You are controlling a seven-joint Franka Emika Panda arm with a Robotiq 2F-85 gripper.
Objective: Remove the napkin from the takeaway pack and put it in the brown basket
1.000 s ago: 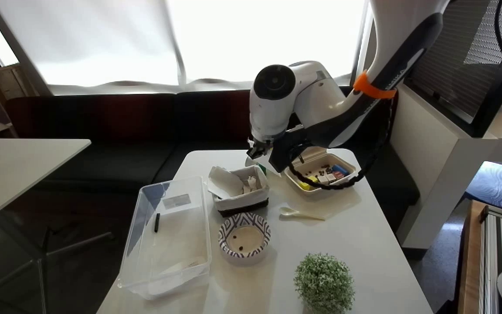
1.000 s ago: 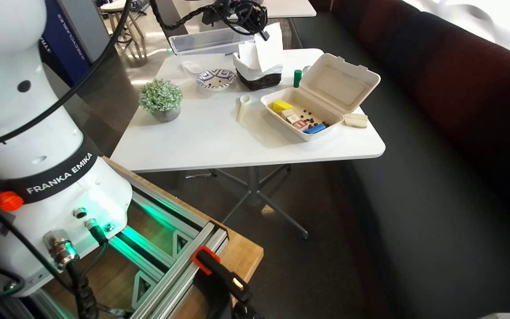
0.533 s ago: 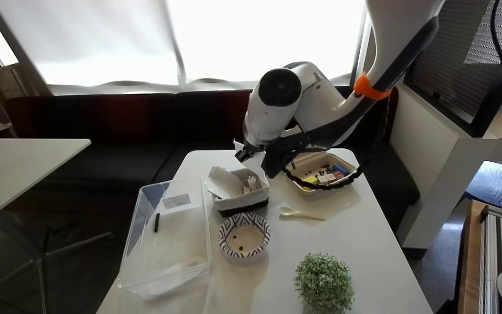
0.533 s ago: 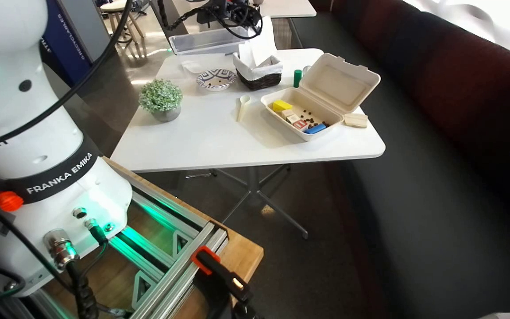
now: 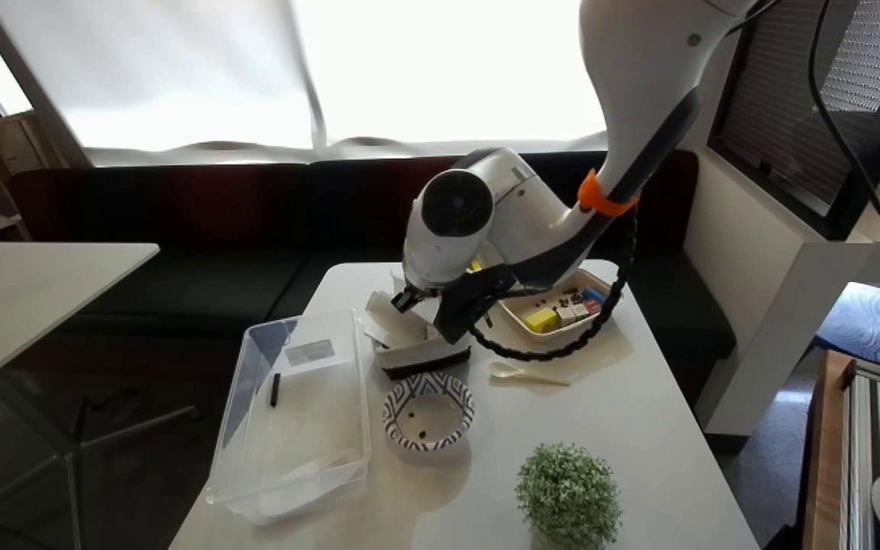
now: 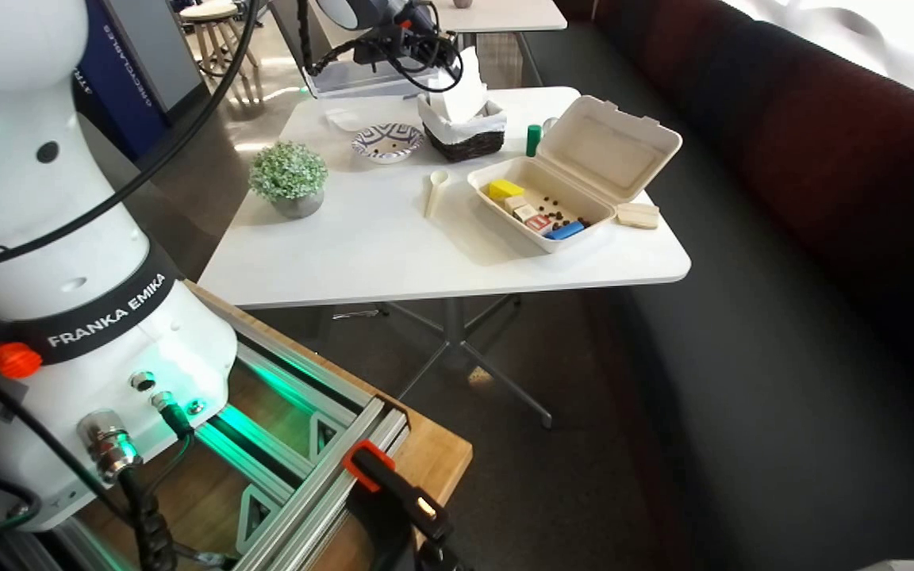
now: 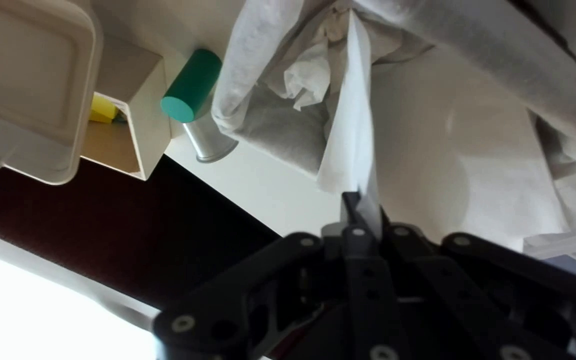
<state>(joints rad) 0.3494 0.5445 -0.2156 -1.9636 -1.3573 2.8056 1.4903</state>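
Observation:
The white napkin (image 7: 355,120) hangs from my gripper (image 7: 365,205), which is shut on its end. In the wrist view its free end reaches over the white-lined brown basket (image 7: 245,60). The dark-brown basket side shows in an exterior view (image 6: 469,147). The basket also holds crumpled white paper (image 7: 308,75) and a larger white sheet (image 5: 390,321). In an exterior view my gripper (image 5: 402,299) is over the basket's far side. The cream takeaway pack (image 6: 612,151) stands open beside it, holding small blocks and dark bits. Cables hide the fingers in an exterior view.
A clear plastic tub (image 5: 295,428) and the patterned bowl (image 5: 428,416) stand near the basket. A pale utensil (image 5: 529,375) and a plant (image 5: 568,493) are on the table. A green cylinder (image 7: 193,82) and a small pale box (image 7: 140,110) stand between basket and pack.
My gripper has moved away from the pack and lower, carrying the napkin from beside the basket to over it. The pack, bowl, tub and basket have not moved.

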